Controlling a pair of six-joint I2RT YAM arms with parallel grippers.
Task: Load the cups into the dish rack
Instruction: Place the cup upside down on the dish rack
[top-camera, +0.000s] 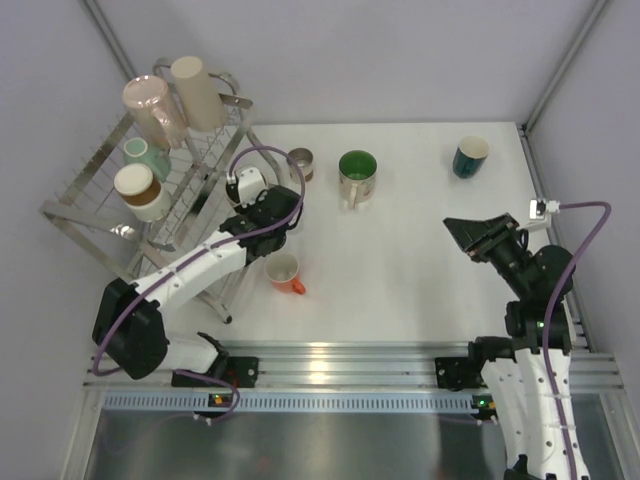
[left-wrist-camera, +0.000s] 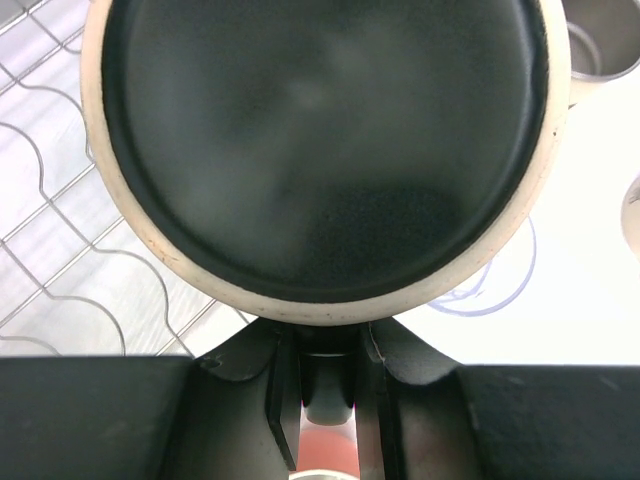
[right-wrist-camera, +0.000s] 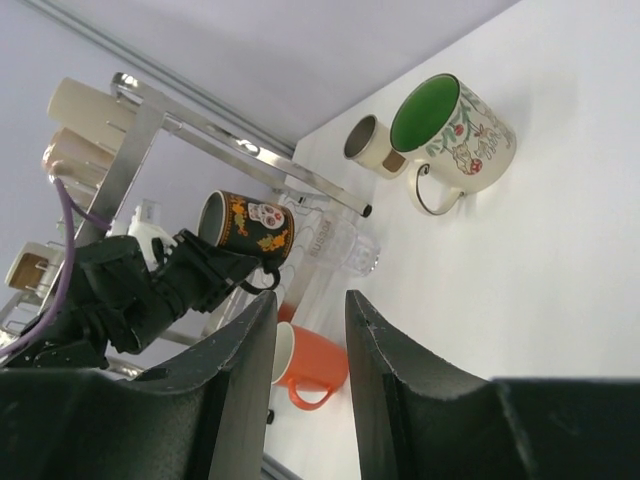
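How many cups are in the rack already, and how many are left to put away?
Four are in the dish rack: the pink cup, beige cup, teal mug and brown-banded cup. The left tool holds a black mug beside the rack, not yet placed. Five wait on the table: the small cup, green-inside mug, dark teal cup, orange mug and clear glass. The right tool is open and empty.

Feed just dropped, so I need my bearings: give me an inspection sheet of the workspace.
Surface: white table, no spill seen.
Job's things: dish rack holds four cups; green-inside mug, dark teal cup, orange-handled cup, small cream cup, clear glass on table.
Clutter: nothing seen.
Grippers: left gripper shut on black mug; right gripper open, empty.
Cables: purple cables along both arms, one looping near rack.
Surroundings: grey walls, metal rail at near edge.
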